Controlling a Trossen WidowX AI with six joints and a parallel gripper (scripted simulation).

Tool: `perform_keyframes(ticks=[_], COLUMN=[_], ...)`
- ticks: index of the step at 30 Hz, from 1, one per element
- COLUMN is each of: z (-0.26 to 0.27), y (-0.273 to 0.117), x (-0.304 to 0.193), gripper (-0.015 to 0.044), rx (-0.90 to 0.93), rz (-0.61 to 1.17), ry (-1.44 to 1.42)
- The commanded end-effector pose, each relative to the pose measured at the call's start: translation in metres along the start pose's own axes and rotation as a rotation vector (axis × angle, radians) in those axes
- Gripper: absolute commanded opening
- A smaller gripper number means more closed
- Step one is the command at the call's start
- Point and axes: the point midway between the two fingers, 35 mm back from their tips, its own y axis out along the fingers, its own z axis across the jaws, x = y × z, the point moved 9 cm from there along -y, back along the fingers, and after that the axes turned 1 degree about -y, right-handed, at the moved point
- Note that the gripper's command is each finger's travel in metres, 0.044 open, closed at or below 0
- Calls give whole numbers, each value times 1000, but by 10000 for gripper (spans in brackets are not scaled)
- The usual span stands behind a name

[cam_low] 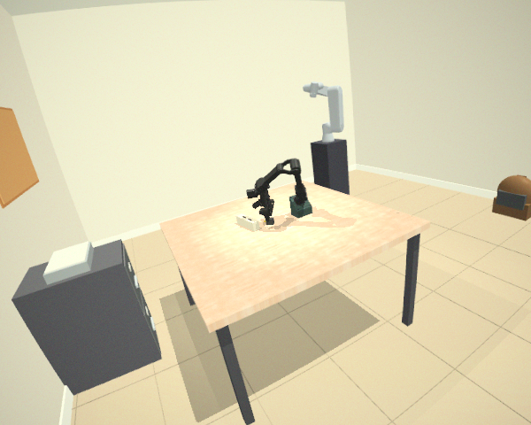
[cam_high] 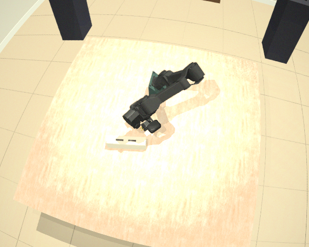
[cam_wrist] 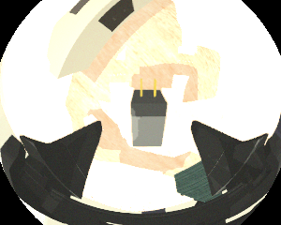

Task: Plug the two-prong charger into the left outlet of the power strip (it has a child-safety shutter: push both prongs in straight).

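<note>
The charger point(cam_high: 146, 124) point(cam_low: 269, 221) point(cam_wrist: 149, 127) has a grey and black body with two yellow prongs. In the wrist view it lies centred between the fingertips, prongs toward the top of the picture. My gripper point(cam_low: 266, 215) point(cam_wrist: 147, 126) is open, with space on both sides of the charger, low above it. In the top view the gripper hides the charger and its prongs. The white power strip point(cam_high: 126, 145) point(cam_low: 247, 222) point(cam_wrist: 75, 53) has two dark outlets on top and sits close by; the wrist view cuts it off at the top.
The arm's dark green base point(cam_high: 152, 83) point(cam_low: 301, 208) point(cam_wrist: 192, 182) stands on the wooden table point(cam_high: 191, 170) point(cam_low: 274, 269), behind the charger in the top view. The arm's shadow falls around the charger. Dark pedestals point(cam_high: 72, 21) point(cam_high: 285, 32) stand beyond the table.
</note>
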Motion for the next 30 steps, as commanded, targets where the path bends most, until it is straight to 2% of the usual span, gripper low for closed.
perform_keyframes(ticks=[1, 17, 29, 30], z=[-1, -1, 0, 0], y=[7, 31, 27, 27], x=[0, 0, 0, 0], gripper=[440, 440, 125, 118], rx=[2, 4, 2, 2], rz=[5, 8, 3, 3], ry=[8, 7, -1, -1])
